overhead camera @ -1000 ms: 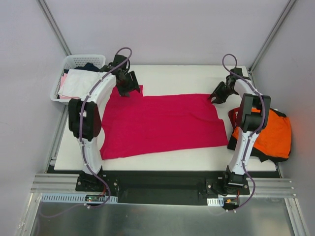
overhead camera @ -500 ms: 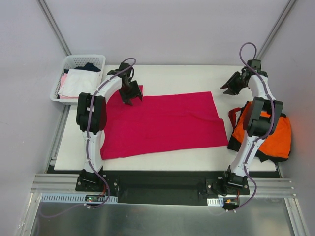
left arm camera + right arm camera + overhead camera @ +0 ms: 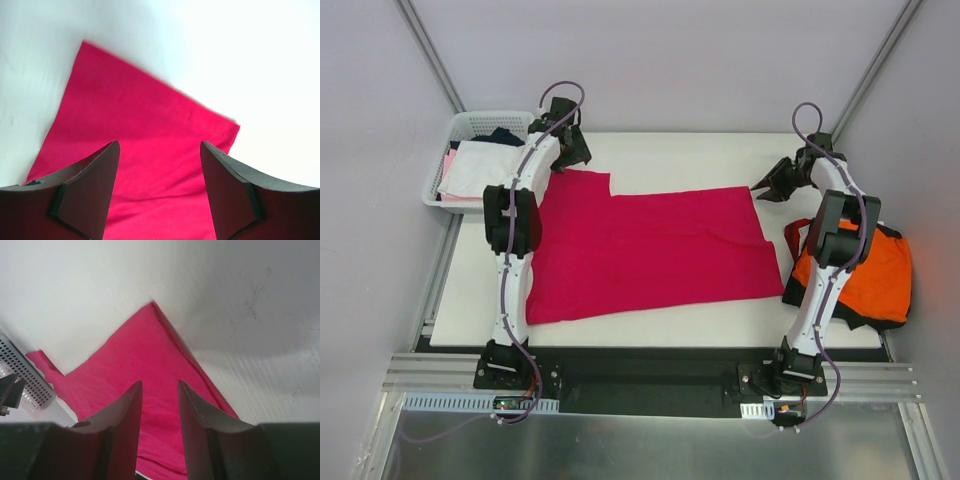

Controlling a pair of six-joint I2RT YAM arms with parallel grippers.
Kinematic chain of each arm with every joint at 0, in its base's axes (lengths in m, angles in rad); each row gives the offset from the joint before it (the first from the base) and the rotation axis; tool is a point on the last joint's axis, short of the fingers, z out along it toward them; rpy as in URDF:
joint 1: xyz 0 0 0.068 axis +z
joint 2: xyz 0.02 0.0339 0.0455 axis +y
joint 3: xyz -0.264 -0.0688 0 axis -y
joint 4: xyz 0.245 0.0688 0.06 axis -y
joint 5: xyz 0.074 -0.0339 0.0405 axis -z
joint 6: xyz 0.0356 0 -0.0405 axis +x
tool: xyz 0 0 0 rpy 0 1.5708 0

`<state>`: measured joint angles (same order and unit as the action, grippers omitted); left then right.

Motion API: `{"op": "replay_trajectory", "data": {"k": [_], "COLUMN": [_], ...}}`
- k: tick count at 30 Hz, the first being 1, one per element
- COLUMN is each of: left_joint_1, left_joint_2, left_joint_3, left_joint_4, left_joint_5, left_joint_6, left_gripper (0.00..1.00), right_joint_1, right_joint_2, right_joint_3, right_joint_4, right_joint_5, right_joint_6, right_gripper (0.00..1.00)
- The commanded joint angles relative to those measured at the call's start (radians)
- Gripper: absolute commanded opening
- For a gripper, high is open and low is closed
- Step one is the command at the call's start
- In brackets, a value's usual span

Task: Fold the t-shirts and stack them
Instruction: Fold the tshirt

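Altogether, count: one crimson t-shirt (image 3: pixel 650 250), one orange t-shirt (image 3: pixel 872 275).
Crimson t-shirt: flat across the surface (image 3: pixel 670 158).
Orange t-shirt: bunched at its right edge.
Left gripper (image 3: pixel 160 150): spread, empty.
Right gripper (image 3: pixel 159 387): narrowly parted, empty.

Probably lab test cell: bare grey walls (image 3: pixel 650 60), aluminium rails (image 3: pixel 430 372), white table (image 3: pixel 680 155).

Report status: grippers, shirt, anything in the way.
Left gripper open, empty, by far-left corner of crimson shirt. Right gripper open, empty, by its far-right corner. Shirt flat on table, nothing on it.
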<state>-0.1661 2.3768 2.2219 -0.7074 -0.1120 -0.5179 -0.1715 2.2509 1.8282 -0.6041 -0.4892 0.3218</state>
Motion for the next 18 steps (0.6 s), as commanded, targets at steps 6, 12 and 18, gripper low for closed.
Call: {"op": "replay_trajectory", "data": {"k": [6,12,18], "left_joint_1": [0.094,0.145,0.146], "left_joint_2": [0.084,0.137,0.151], "left_joint_3": [0.094,0.122,0.084], "left_joint_4": [0.029,0.141,0.167], "left_joint_5": [0.004,0.266,0.316], "left_joint_6": [-0.031,-0.088,-0.117], "left_gripper": [0.66,0.68,0.67], "right_joint_1": [0.082,0.124,0.129], "right_joint_2": [0.015,0.021,0.013], "right_joint_3": [0.043,0.048,0.034], "right_joint_4": [0.064,0.061,0.058], "right_joint_5": [-0.038,-0.037,-0.034], "right_joint_6": [0.039,0.037,0.028], "right_gripper": [0.37,0.37,0.37]}}
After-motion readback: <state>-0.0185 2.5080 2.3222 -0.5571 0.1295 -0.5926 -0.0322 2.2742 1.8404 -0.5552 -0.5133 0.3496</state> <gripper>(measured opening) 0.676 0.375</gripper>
